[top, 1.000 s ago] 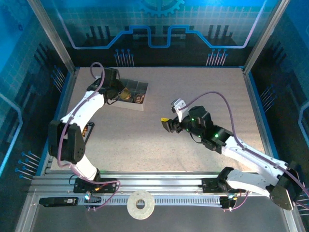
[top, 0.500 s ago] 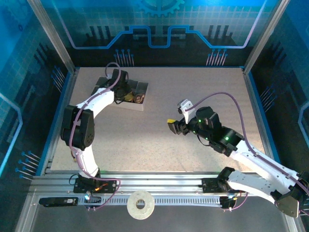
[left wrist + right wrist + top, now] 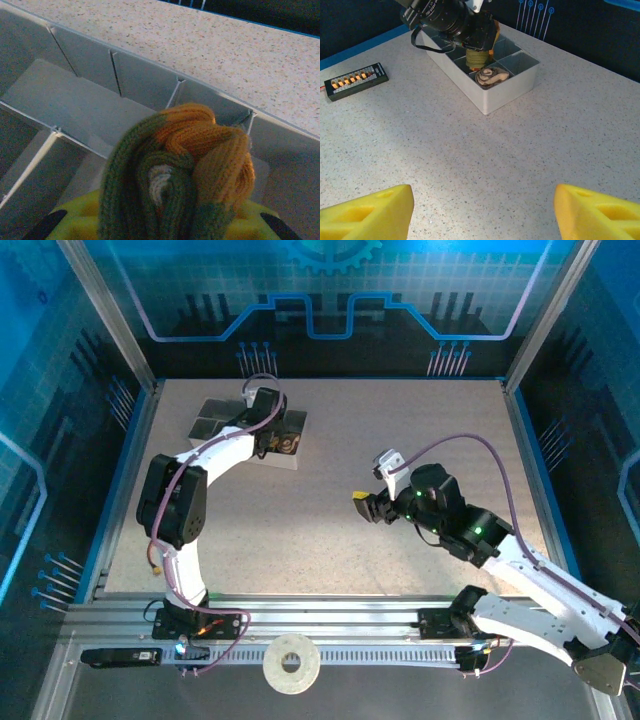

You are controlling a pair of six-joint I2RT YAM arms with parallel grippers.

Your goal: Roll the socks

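I see left gripper (image 3: 165,227) clenched on rolled olive-green-and-orange knit sock (image 3: 175,170) over grey compartmented tray (image 3: 75,100) | rolled beige-brown sock (image 3: 491,76) in corner compartment | right gripper (image 3: 482,212) released, well apart.

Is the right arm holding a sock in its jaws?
No, the right gripper has its yellow jaws wide apart, with bare table between them.

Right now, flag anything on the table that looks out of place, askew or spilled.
Nothing is spilled or damaged. The grey tray sits skewed to the table edges, and a small black connector board lies loose on the table, apart from it. The checkered sock sits rolled in a compartment.
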